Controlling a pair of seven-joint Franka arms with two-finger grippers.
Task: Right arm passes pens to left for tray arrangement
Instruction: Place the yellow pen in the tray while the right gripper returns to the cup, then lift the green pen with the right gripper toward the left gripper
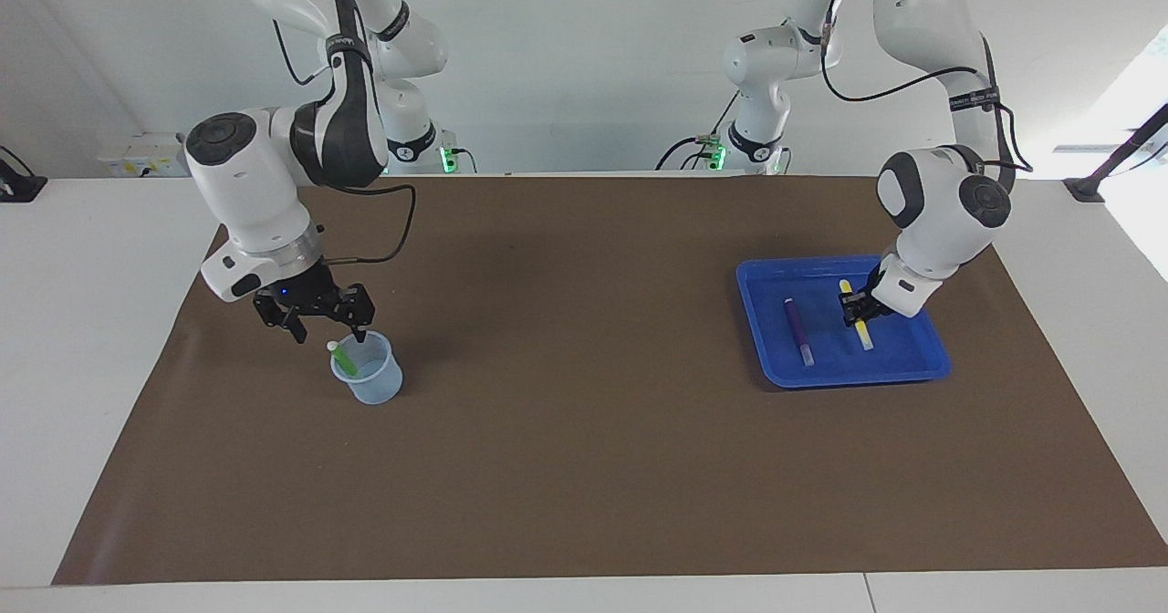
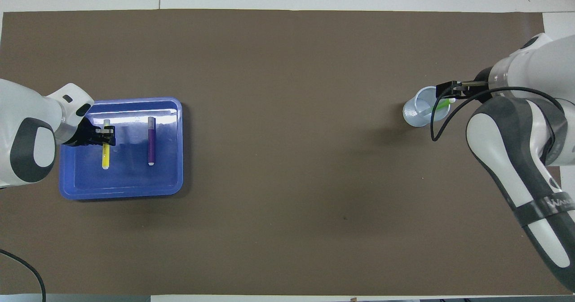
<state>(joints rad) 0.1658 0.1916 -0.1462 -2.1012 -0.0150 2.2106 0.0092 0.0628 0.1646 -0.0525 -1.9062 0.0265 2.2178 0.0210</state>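
The blue tray [image 1: 899, 353] lies toward the left arm's end of the table. In it lie the purple pen [image 1: 798, 330] and the yellow pen [image 1: 861, 330], side by side. My left gripper [image 1: 856, 308] is down in the tray, shut around the yellow pen near its upper end. The green pen [image 1: 341, 354] leans in a small translucent cup [image 1: 372, 381] toward the right arm's end. My right gripper [image 1: 328, 332] is open just above the cup's rim, straddling the green pen's white cap. The overhead view shows the tray [image 2: 134, 176], the yellow pen [image 2: 106, 154], the purple pen [image 2: 152, 141], the left gripper [image 2: 107, 135], the cup [image 2: 415, 111], the green pen [image 2: 442, 105] and the right gripper [image 2: 448, 90].
A brown mat [image 1: 584, 412] covers the table between cup and tray. The white bases of my two arms, with green lights [image 1: 447, 159], stand at the robots' edge of the table.
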